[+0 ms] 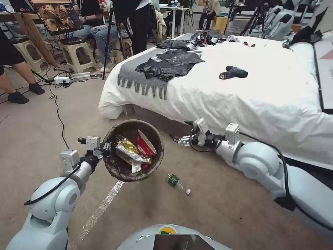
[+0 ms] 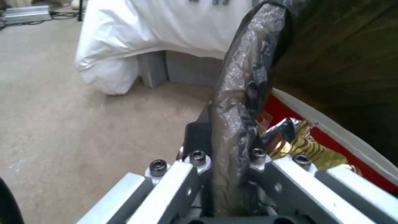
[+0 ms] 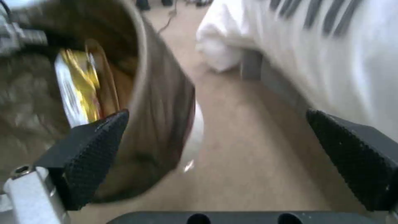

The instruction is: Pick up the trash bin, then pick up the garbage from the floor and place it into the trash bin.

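Left gripper [image 1: 104, 148] jaws clamped on the rim of the trash bin [image 1: 119, 170], one finger inside, one outside, pinching the dark bag liner [image 2: 242, 102] folded over the rim. Bin is held off the floor, tilted so its mouth faces up toward my head camera. Inside it: gold wrapper [image 1: 130, 149], red-and-white packet [image 1: 145, 143], a white scrap near them.

Right gripper [image 1: 180, 140] jaws wide open, nothing between them. Both pads [image 3: 97, 149] are bare in the right wrist view. It sits low, just beside the bin on its right side, near the foot of the bed [image 1: 242, 93].

Crushed green-labelled bottle [image 1: 177, 183] lies on the floor [image 1: 208, 208], below the bin's rim in the head view and ahead of my base, not touching the bin or either gripper.

On the bed: black bags [image 1: 166, 66] and a cordless drill [image 1: 233, 72], well apart from my arms.
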### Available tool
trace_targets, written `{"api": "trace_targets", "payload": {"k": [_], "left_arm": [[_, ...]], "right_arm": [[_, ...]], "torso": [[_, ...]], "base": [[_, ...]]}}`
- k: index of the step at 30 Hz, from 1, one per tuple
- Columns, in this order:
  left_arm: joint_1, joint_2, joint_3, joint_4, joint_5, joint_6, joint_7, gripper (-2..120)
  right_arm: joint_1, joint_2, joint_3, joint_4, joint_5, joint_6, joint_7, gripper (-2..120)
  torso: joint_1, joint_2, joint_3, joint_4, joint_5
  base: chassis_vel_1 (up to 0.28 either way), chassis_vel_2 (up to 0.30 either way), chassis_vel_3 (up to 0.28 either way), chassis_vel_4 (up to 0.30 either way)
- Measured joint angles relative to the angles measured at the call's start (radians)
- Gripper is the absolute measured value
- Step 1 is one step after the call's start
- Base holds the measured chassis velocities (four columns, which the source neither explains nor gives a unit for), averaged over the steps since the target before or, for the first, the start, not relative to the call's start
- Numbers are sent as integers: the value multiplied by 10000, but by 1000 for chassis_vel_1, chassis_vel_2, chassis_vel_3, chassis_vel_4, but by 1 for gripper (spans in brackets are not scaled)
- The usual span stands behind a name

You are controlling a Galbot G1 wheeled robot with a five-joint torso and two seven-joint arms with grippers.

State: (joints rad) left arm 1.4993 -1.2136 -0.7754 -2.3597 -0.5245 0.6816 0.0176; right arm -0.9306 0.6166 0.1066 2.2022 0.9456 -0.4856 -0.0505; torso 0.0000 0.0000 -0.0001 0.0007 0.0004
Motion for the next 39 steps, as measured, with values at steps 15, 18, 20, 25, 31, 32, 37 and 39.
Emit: {"api": "trace_targets", "payload": {"k": [15,18,20,25,31,32,37,39], "left_arm": [[13,20,-57,-91,-53,-19,10,2],[-6,58,-55,-91,-80,-20,12,2],[-8,92,-51,-89,-110,-21,15,2],[-32,135,-10,-78,-133,-21,19,2],[-96,161,68,-49,-137,-21,22,2],[-99,162,71,-47,-137,-21,21,2],[-182,203,171,6,-142,-21,23,2],[-201,226,201,30,-145,-21,23,2]], "right_arm": [[-1296,189,-455,-1840,-1485,545,-1517,100],[-1386,226,-514,-2128,-1704,656,-1683,100],[-1452,295,-570,-2467,-1944,715,-1863,100],[-1544,354,-757,-2933,-2209,757,-2118,100],[-1594,460,-871,-3256,-2384,763,-2159,100],[-1597,465,-873,-3268,-2393,764,-2159,100],[-1685,608,-954,-3582,-2649,780,-2171,100],[-1704,677,-1013,-3706,-2765,780,-2160,100]], "torso": [[0,0,1,-7,-3],[0,0,1,-8,-3],[0,0,1,-8,-3],[0,0,1,-8,-4],[0,0,1,-7,-4],[0,0,1,-7,-4],[0,0,1,-9,-3],[0,0,1,-9,-3]], "base": [[0,0,0,0],[0,0,0,0],[0,0,0,0],[0,0,0,0],[0,0,0,0],[0,0,0,0],[0,0,0,0],[0,0,0,0]]}}
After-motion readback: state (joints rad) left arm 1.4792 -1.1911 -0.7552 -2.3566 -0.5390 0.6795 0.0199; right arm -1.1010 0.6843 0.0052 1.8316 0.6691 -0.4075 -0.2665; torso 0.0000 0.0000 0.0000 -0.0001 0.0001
